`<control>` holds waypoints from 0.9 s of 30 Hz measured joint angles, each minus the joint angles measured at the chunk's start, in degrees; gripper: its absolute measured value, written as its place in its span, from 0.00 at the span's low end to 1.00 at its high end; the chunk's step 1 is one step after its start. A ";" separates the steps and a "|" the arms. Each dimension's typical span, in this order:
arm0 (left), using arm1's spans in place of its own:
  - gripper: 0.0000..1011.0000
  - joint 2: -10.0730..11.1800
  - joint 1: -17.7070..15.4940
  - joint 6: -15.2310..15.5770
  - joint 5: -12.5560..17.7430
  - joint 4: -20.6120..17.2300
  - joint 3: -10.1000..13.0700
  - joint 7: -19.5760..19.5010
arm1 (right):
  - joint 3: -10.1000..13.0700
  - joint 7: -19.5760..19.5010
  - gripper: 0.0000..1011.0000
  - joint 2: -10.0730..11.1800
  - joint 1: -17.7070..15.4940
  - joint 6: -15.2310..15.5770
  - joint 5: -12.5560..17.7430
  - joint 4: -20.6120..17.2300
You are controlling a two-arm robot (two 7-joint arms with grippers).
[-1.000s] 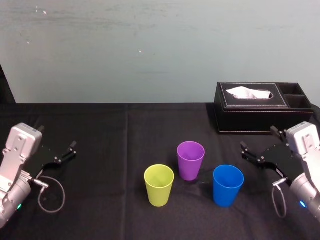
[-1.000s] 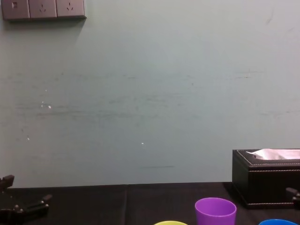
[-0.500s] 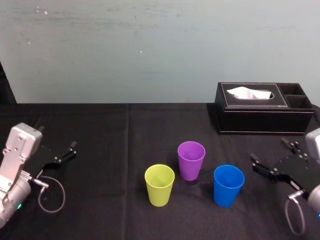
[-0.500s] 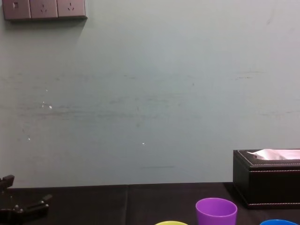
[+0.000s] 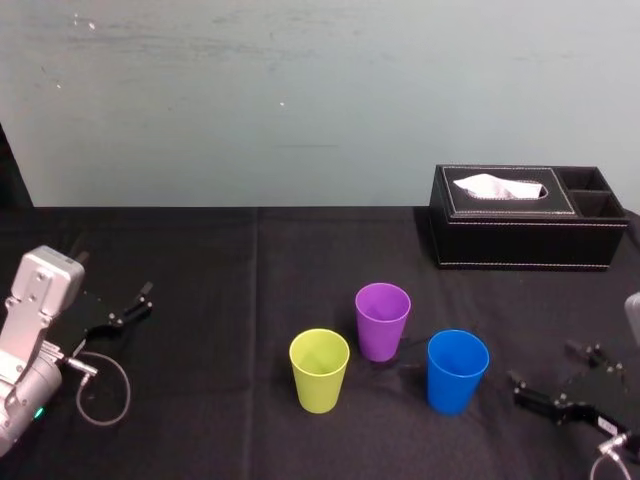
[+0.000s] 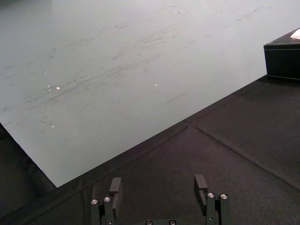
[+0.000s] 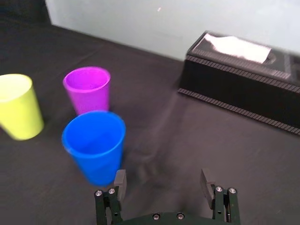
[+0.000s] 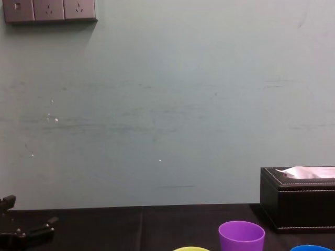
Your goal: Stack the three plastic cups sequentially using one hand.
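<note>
Three plastic cups stand upright and apart mid-table: yellow-green (image 5: pixel 319 370) on the left, purple (image 5: pixel 382 320) a little farther back in the middle, blue (image 5: pixel 457 370) on the right. My right gripper (image 5: pixel 543 363) hovers low near the table's front right, just right of the blue cup, open and empty. The right wrist view has its fingers (image 7: pixel 163 177) spread just short of the blue cup (image 7: pixel 96 145), with the purple cup (image 7: pixel 87 89) and yellow-green cup (image 7: pixel 16 107) beyond. My left gripper (image 5: pixel 112 280) rests open at the far left, away from the cups.
A black tissue box (image 5: pixel 528 230) with a white tissue sits at the back right, behind the cups. The table is covered by a black cloth (image 5: pixel 250 290) up to a pale wall. A grey cable loop (image 5: pixel 100 390) hangs by the left arm.
My right gripper has drawn back toward the table's front right edge, from beside the tissue box to beside the blue cup, staying open. The cups and left arm have not moved.
</note>
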 joint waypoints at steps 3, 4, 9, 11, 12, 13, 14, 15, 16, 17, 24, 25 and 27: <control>0.99 0.00 0.00 0.00 0.00 0.00 0.00 0.00 | 0.20 0.92 0.99 -0.38 -0.98 2.16 1.26 -0.87; 0.99 0.00 0.00 0.00 0.00 0.00 0.00 0.00 | 0.21 1.34 0.99 -0.65 -1.39 3.08 1.72 -1.19; 0.99 0.00 0.00 0.00 0.00 0.00 0.00 0.00 | 0.08 2.36 0.99 -1.51 -2.04 4.64 2.24 -1.90; 0.99 0.00 0.00 0.00 0.00 0.00 0.00 0.00 | -0.15 2.89 0.99 -1.95 -2.04 5.13 2.21 -2.10; 0.99 0.00 0.00 0.00 0.00 0.00 0.00 0.00 | -0.25 3.02 0.99 -2.09 -1.99 5.22 2.17 -2.11; 0.99 0.00 0.00 0.00 0.00 0.00 0.00 0.00 | -0.38 3.18 0.99 -2.25 -1.90 5.34 2.09 -2.11; 0.99 0.00 0.00 0.00 0.00 0.00 0.00 0.00 | -0.69 3.51 0.99 -2.67 -1.55 5.51 1.89 -2.10; 0.99 0.00 0.00 0.00 0.00 0.00 0.00 0.00 | -0.83 3.62 0.99 -2.86 -1.38 5.58 1.73 -2.06; 0.99 0.00 0.00 0.00 0.00 0.00 0.00 0.00 | -0.94 3.74 0.99 -3.02 -1.23 5.64 1.60 -2.01; 0.99 0.00 0.00 0.00 0.00 0.00 0.00 0.00 | -1.25 4.07 0.99 -3.46 -0.79 5.75 1.23 -1.77; 0.99 0.00 0.00 0.00 0.00 0.00 0.00 0.00 | -2.32 5.31 0.99 -5.28 1.31 6.04 -0.24 -0.48; 0.99 0.00 0.00 0.00 0.00 0.00 0.00 0.00 | -2.43 5.42 0.99 -5.49 1.54 6.07 -0.40 -0.33; 0.99 0.00 0.00 0.00 0.00 0.00 0.00 0.00 | -2.87 5.87 0.99 -6.14 2.29 6.10 -0.92 0.12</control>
